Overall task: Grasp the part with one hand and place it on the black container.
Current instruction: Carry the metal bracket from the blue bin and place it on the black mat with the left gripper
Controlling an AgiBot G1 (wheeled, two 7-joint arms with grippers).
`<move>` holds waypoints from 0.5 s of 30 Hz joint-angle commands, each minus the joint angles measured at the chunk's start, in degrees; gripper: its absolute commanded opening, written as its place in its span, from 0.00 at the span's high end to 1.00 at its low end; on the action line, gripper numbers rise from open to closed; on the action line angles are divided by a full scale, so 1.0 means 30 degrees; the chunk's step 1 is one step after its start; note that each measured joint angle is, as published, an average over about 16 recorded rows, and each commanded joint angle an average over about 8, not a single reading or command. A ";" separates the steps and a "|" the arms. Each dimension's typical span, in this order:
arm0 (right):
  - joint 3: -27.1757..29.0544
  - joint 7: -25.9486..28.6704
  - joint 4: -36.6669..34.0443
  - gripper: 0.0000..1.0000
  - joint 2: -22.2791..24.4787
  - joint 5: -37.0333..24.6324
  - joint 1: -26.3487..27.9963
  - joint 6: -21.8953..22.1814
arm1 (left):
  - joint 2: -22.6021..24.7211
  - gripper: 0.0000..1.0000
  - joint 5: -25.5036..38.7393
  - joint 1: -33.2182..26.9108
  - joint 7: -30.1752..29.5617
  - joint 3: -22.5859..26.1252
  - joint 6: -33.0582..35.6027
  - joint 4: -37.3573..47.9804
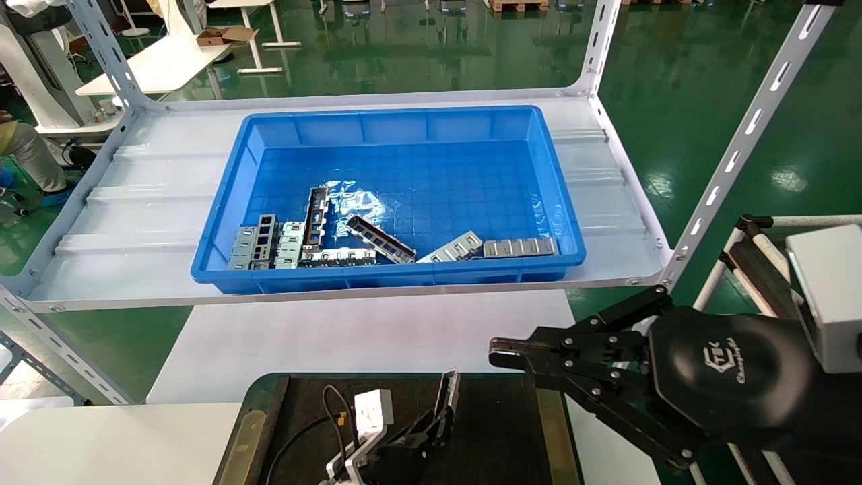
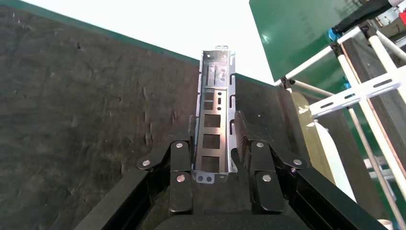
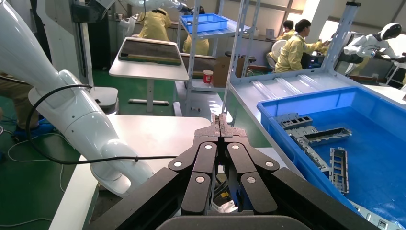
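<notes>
My left gripper [image 1: 431, 428] [image 2: 215, 122] is low over the black container [image 1: 259, 417] [image 2: 72, 96] and is shut on the part [image 1: 448, 397] [image 2: 216, 110], a long silver trough with ladder-like cut-outs. The part sticks out forward between the fingers [image 2: 243, 132], close above or on the container's matte floor; I cannot tell if it touches. My right gripper [image 1: 502, 351] [image 3: 220, 120] is shut and empty, hovering off the container's right side with its black hand [image 1: 727, 377] behind it.
A deep blue bin [image 1: 404, 121] sits on the white shelf [image 1: 135, 222] ahead, holding several more metal parts [image 1: 323, 242] along its near wall. White slotted shelf posts [image 1: 741, 148] rise at both sides. The white table [image 1: 337, 337] lies under the shelf.
</notes>
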 commanded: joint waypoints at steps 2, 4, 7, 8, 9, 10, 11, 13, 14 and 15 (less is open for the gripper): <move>0.0000 0.0000 0.0000 1.00 0.0000 0.0000 0.0000 0.0000 | 0.0145 1.00 0.0004 0.0074 -0.0083 -0.0074 -0.0089 0.0154; -0.0001 0.0000 0.0000 1.00 0.0000 0.0000 0.0000 0.0000 | 0.0235 1.00 -0.0002 0.0137 -0.0142 -0.0121 -0.0158 0.0226; -0.0001 0.0000 0.0000 1.00 0.0000 0.0001 0.0000 0.0000 | 0.0366 1.00 -0.0034 0.0212 -0.0226 -0.0179 -0.0274 0.0319; -0.0001 0.0000 0.0000 0.97 0.0000 0.0001 0.0000 0.0000 | 0.0405 0.99 -0.0052 0.0230 -0.0253 -0.0195 -0.0309 0.0344; -0.0001 -0.0001 0.0000 0.91 0.0000 0.0001 0.0000 0.0000 | 0.0439 0.95 -0.0073 0.0246 -0.0279 -0.0209 -0.0343 0.0365; -0.0001 -0.0001 0.0000 0.83 0.0000 0.0001 0.0000 0.0000 | 0.0468 0.89 -0.0094 0.0258 -0.0302 -0.0220 -0.0373 0.0381; -0.0001 -0.0001 0.0000 0.73 0.0000 0.0001 0.0000 0.0000 | 0.0493 0.78 -0.0115 0.0267 -0.0322 -0.0228 -0.0400 0.0393; -0.0002 -0.0001 0.0000 0.48 0.0001 0.0001 0.0000 0.0001 | 0.0529 0.53 -0.0155 0.0282 -0.0351 -0.0234 -0.0443 0.0406; -0.0002 -0.0001 0.0000 0.35 0.0001 0.0001 0.0000 0.0001 | 0.0542 0.40 -0.0176 0.0286 -0.0362 -0.0233 -0.0462 0.0411; -0.0002 -0.0001 0.0000 0.23 0.0001 0.0001 0.0001 0.0001 | 0.0554 0.28 -0.0199 0.0289 -0.0371 -0.0230 -0.0481 0.0416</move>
